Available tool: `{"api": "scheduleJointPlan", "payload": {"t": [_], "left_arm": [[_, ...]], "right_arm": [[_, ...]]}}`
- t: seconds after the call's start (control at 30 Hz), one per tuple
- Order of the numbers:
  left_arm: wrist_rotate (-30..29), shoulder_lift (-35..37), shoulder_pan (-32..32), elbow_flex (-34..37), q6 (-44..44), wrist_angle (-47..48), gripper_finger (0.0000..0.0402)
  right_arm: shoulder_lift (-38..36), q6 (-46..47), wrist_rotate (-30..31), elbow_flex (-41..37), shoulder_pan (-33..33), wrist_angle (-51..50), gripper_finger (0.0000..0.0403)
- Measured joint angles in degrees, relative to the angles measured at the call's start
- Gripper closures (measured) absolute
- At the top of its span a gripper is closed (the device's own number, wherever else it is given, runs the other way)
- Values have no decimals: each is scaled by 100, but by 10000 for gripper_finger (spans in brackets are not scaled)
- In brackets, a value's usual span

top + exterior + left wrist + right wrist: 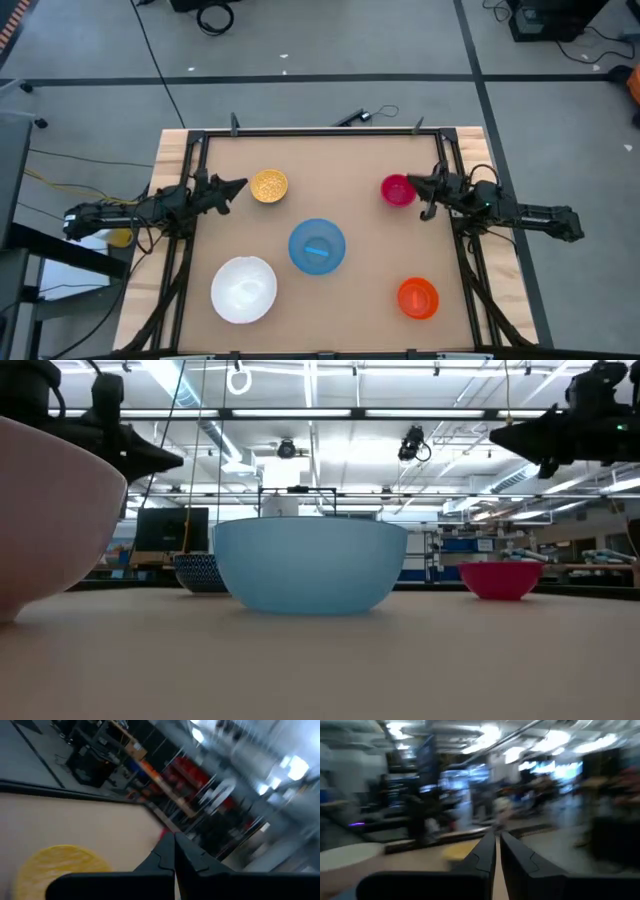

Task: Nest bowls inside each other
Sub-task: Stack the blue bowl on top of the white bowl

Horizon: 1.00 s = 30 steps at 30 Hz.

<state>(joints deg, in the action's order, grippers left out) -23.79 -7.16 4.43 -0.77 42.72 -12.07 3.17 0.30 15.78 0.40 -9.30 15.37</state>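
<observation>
Five bowls stand apart on their bases on the brown table: yellow (268, 186) at the far left, magenta-red (398, 190) at the far right, light blue (317, 246) in the middle, white (244, 290) near left, orange (418, 298) near right. My left gripper (238, 186) hovers shut above the table's left side, pointing level at the yellow bowl (60, 865). My right gripper (418, 184) hovers shut just right of the magenta-red bowl (500, 578), pointing toward the left. Neither holds anything.
A black frame rail (320, 132) runs along the table's far edge, with side rails (190, 250) beside each arm. Wooden strips (170, 150) border the mat. There is bare mat between the bowls.
</observation>
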Motion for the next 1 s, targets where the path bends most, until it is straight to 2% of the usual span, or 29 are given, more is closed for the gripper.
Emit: {"api": "scheduleJointPlan", "payload": {"t": [0.07,0.17,0.23,0.3,0.33,0.4,0.53,0.67,0.8,0.87,0.93,1.0], "left_arm": [[-8,2,0,-9,329,-155,398],[-239,-5,0,-84,207,-187,398],[-505,-39,0,-230,-21,-149,397],[-593,-91,2,-389,-274,-129,392],[-656,-130,2,-474,-340,-78,387],[-717,-197,26,-662,-393,155,372],[-663,-339,128,-1144,-495,945,330],[-434,-553,287,-1786,-658,1969,280],[110,-912,358,-2382,-857,2748,241],[422,-1139,356,-2577,-977,3050,229],[742,-1391,356,-2669,-1124,3174,223],[1061,-1644,342,-2698,-1313,3180,221]], "right_arm": [[125,766,899,2,-101,226,367],[421,3542,1783,3,-289,-55,367],[779,5187,1512,1,-434,-403,367],[1199,5970,576,-1,-543,-346,367],[1444,6107,129,-1,-572,-126,367],[1967,6105,-310,43,-592,382,367],[3037,5822,-303,613,-595,1414,367],[4121,5443,-525,1523,-594,1432,367],[4957,4002,-400,2109,-651,1436,367],[5303,4098,-321,2324,-677,1390,367],[5623,4418,-713,2531,-728,1349,367],[5966,4474,-1557,2832,-738,859,367]]}}
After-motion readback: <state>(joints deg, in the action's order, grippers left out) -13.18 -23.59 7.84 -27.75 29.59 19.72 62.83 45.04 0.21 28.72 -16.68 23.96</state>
